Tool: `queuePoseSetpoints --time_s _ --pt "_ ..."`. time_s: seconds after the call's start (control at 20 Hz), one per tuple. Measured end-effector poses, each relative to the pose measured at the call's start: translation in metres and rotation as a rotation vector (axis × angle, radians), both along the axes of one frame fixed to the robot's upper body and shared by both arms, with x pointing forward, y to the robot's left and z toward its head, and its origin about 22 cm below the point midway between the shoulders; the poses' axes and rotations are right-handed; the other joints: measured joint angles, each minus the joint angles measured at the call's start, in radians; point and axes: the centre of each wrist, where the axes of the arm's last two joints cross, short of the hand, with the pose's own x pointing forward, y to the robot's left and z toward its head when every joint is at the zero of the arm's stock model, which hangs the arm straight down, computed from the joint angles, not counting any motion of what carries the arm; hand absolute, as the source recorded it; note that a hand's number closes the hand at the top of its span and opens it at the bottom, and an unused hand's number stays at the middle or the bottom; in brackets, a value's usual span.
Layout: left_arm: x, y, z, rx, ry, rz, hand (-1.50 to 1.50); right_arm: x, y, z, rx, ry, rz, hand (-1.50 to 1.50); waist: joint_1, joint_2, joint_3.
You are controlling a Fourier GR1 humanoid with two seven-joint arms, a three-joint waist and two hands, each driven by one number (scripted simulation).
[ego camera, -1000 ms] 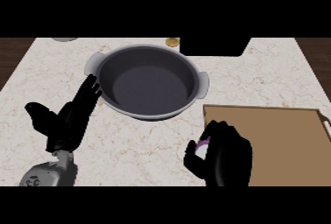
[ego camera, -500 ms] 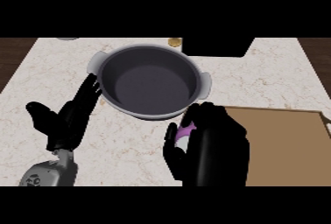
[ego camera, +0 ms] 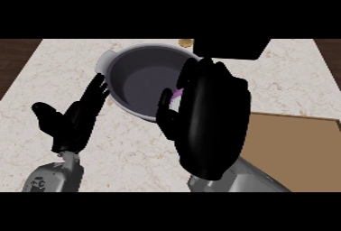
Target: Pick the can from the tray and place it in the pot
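Marble counter; right hand curled round purple can, mostly hidden, over pot.

pale marble counter w/ tan veins; dark wood floor at both sides; black box at back

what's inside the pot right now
The visible part of the pot shows only bare dark interior. The right hand, curled round a purple can, covers its right side, so that part is hidden.
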Motion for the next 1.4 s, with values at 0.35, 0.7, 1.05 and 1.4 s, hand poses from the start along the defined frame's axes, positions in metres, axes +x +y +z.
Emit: queuePoseSetpoints --time_s 0.35,0.7,1.05,1.4 --pt "0.004 -0.005 0.000 -0.002 0.001 -0.013 0.00 0.046 0.007 0.022 0.024 0.061 -0.056 1.50 0.012 0.006 0.001" --pt "0.004 -0.008 0.000 -0.001 -0.009 -0.012 0.00 0.091 0.019 0.020 0.021 0.177 -0.083 1.50 0.017 0.011 0.002" --pt "0.007 -0.013 0.004 -0.008 -0.017 -0.029 0.00 0.123 0.002 0.005 0.189 0.309 -0.100 -1.50 0.033 0.018 0.003" --pt "0.009 -0.013 0.004 -0.004 -0.015 -0.039 0.00 0.136 -0.012 -0.008 0.407 0.265 -0.058 -1.50 0.037 0.019 0.004"
